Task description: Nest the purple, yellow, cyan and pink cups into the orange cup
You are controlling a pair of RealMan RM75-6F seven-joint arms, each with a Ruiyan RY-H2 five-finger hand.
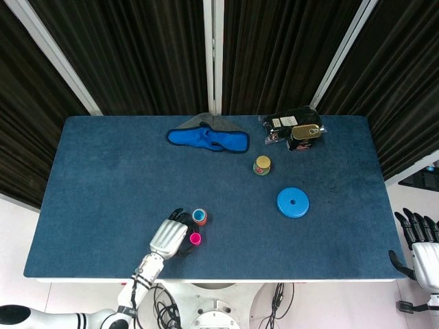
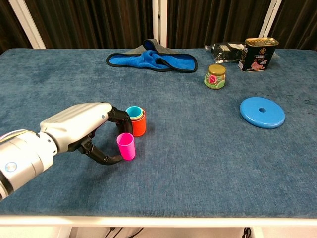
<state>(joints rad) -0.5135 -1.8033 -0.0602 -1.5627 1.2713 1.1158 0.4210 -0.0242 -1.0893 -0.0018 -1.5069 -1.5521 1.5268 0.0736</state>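
Note:
The orange cup stands upright near the table's front left, with the cyan cup nested inside it and a yellow rim showing between them. No purple cup is visible. The pink cup stands upright just in front of the orange one. My left hand curls around the pink cup from its left, fingers behind it and thumb by its base; firm contact is not plain. In the head view the left hand sits beside the pink cup. My right hand hangs off the table's right edge, fingers spread, holding nothing.
A blue disc lies at the right. A small jar, a tin can and a black packet stand at the back right. A blue cloth lies at the back middle.

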